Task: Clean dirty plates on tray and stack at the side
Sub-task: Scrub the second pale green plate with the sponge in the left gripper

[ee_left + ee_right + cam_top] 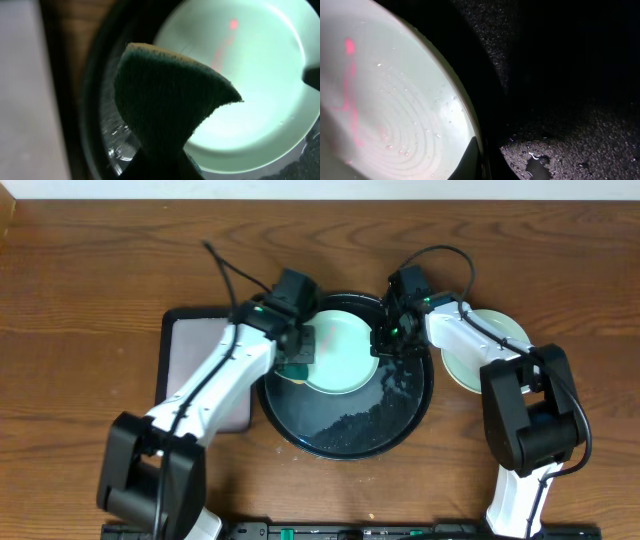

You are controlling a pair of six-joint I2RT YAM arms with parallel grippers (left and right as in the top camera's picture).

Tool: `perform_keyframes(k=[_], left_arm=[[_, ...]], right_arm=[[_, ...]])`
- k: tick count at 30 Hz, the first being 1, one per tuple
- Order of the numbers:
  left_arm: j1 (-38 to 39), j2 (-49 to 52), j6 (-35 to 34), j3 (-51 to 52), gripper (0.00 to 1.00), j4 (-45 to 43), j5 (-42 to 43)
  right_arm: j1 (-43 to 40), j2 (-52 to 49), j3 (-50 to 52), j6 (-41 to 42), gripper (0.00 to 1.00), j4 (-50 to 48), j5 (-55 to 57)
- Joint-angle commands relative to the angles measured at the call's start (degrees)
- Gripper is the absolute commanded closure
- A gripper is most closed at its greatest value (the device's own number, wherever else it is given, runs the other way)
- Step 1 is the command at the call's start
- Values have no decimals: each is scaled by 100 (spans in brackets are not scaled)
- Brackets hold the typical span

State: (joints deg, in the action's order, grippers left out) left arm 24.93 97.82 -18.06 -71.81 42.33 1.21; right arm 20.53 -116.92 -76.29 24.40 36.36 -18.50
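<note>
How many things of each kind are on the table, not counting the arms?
Plates: 2 seen, a mint plate in the round tray and a pale plate at the right, perhaps a stack.
Trays: 2, the round tray and a grey tray.
Sponge: 1.
Total: 5.

No readable writing in any view.

The mint plate point(340, 352), the tray point(345, 442) and the tabletop point(100, 260) carry no letters, numbers or logos. The pink-red streak point(233, 23) on the plate in both wrist views is probably a stain, not print, though blur leaves that unsure.
</note>
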Motion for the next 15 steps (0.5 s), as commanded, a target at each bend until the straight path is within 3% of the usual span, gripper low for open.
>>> perform_keyframes(k=[1,6,11,15], left_arm=[[219,107,179,-63,93,-236,-17],[280,114,310,-63,93,-741,-39],[275,120,485,-63,93,-1049,-42],[275,129,997,-63,93,-1003,-35]], right_arm=[[155,-133,131,129,99,-15,153],[155,-133,129,127,99,-20,151],[153,-120,127,24,64,48,-249],[177,-105,127,470,62,254,-258]])
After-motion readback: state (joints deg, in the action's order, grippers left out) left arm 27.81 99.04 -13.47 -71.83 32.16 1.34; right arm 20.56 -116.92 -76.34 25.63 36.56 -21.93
